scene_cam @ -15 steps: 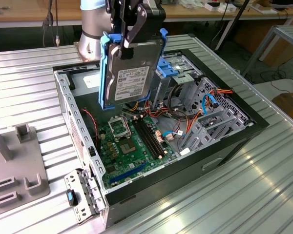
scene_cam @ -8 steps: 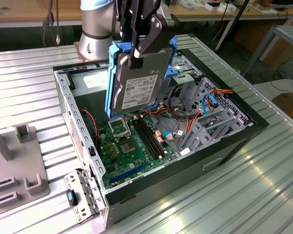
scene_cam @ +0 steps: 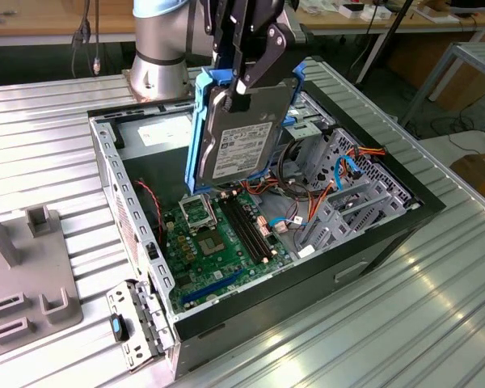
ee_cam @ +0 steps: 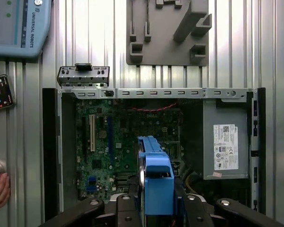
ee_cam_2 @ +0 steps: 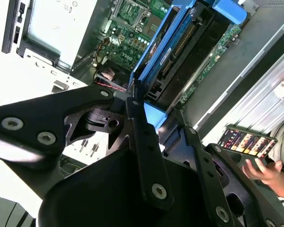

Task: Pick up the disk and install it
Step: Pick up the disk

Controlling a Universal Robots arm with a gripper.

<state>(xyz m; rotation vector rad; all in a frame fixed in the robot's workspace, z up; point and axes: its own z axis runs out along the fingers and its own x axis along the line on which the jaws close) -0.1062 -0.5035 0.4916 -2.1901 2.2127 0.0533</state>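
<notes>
In the upper middle of the exterior view I see the gripper (scene_cam: pixel 244 81) clamped on the top end of the disk (scene_cam: pixel 241 137). The disk hangs on end over the open computer case (scene_cam: pixel 105 174), its long axis near vertical and slightly tilted, white-labelled face toward the camera. Its lower edge sits above the motherboard (scene_cam: pixel 218 234), apart from the case walls, with the metal cage (scene_cam: pixel 343 190) near on the exterior view's right. It has a grey metal body and a blue rail frame along both long edges.

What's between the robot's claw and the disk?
Nothing. In the exterior view the gripper clamps straight onto the disk, holding it above the open computer case.
</notes>
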